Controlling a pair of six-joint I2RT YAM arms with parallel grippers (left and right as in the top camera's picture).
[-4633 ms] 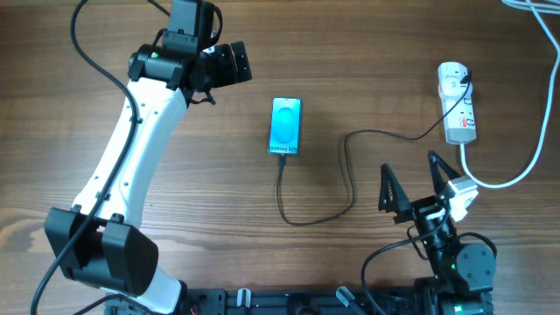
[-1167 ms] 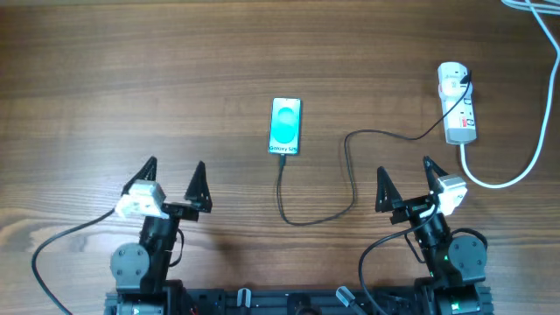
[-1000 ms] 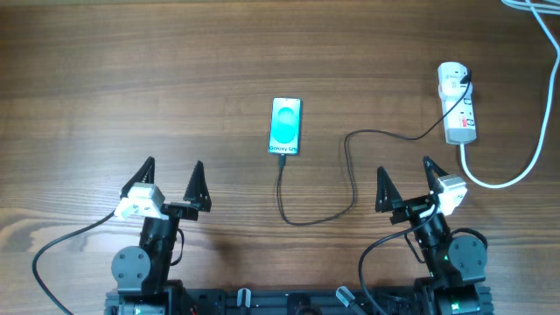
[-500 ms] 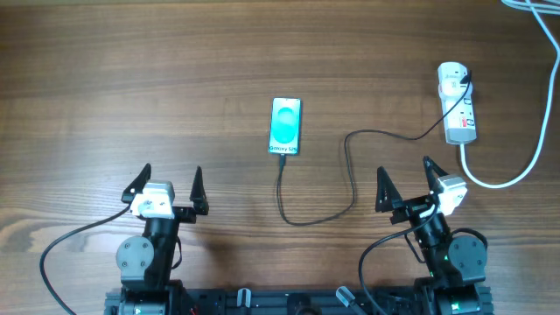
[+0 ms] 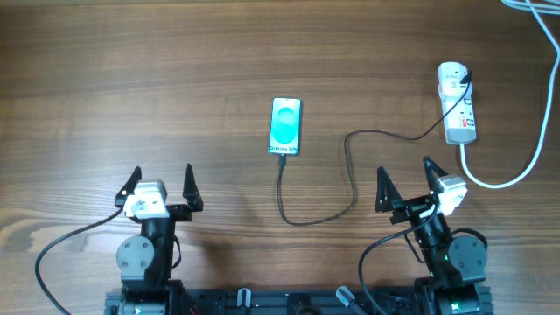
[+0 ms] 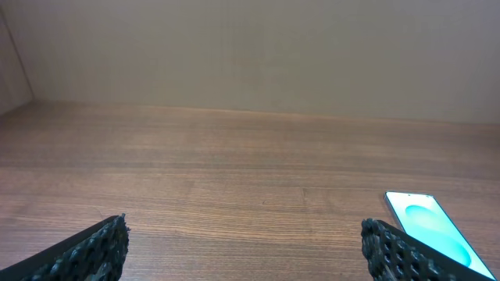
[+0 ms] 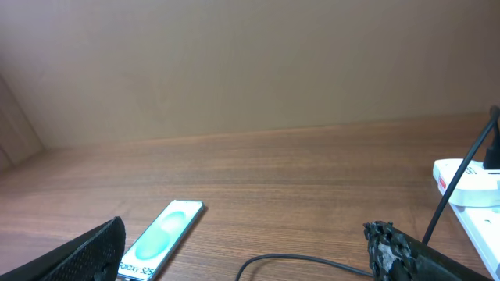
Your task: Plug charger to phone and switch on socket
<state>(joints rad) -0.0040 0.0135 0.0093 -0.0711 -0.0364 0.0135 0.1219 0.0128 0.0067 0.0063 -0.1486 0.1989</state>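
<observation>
The phone (image 5: 285, 126) lies flat mid-table, screen lit cyan; it also shows in the left wrist view (image 6: 433, 232) and the right wrist view (image 7: 160, 239). The thin black charger cable (image 5: 348, 175) runs from the phone's bottom edge, loops down and right, then up to the white socket strip (image 5: 458, 102) at the far right; the cable (image 7: 312, 261) and the strip (image 7: 469, 176) show in the right wrist view. My left gripper (image 5: 159, 186) is open and empty near the front left. My right gripper (image 5: 404, 183) is open and empty near the front right.
A thick white mains cord (image 5: 525, 166) curves from the socket strip down and off the right edge. Black robot base cables (image 5: 61, 254) lie at the front left. A plain wall stands behind the wooden table (image 5: 175, 70).
My left arm has drawn back from the far left of the table to its base at the front, its gripper open. The right arm, phone and cable have not moved.
</observation>
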